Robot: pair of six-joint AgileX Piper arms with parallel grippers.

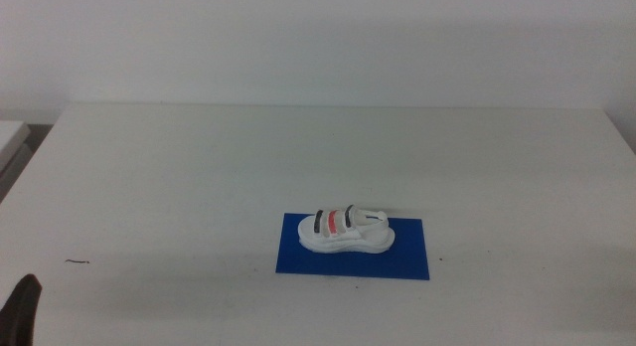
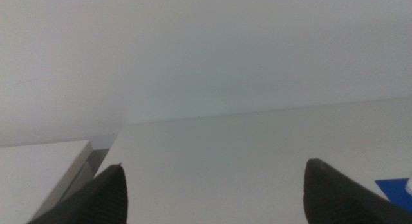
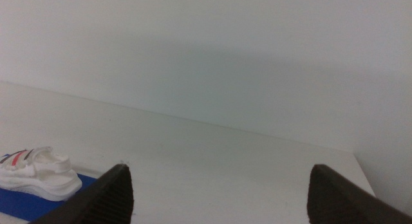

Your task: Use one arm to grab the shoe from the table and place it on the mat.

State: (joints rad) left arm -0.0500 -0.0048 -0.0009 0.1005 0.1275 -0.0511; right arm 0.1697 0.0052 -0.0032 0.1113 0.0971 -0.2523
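Note:
A small white shoe (image 1: pixel 347 231) with black, red and grey straps lies on its sole on the deep blue mat (image 1: pixel 407 257), toward the front centre of the white table (image 1: pixel 199 167). No gripper touches it. My left gripper (image 1: pixel 24 308) shows only as a dark tip at the bottom left corner of the middle view; in its wrist view the gripper (image 2: pixel 215 195) stands open and holds nothing. My right gripper (image 3: pixel 219 195) is out of the middle view, open and holding nothing, with the shoe (image 3: pixel 38 172) and the mat (image 3: pixel 19 201) off to one side.
A small dark mark (image 1: pixel 78 260) lies on the table at the front left. A lower white surface (image 1: pixel 10 137) adjoins the table's left edge. The white wall (image 1: pixel 318 38) rises behind the table's far edge.

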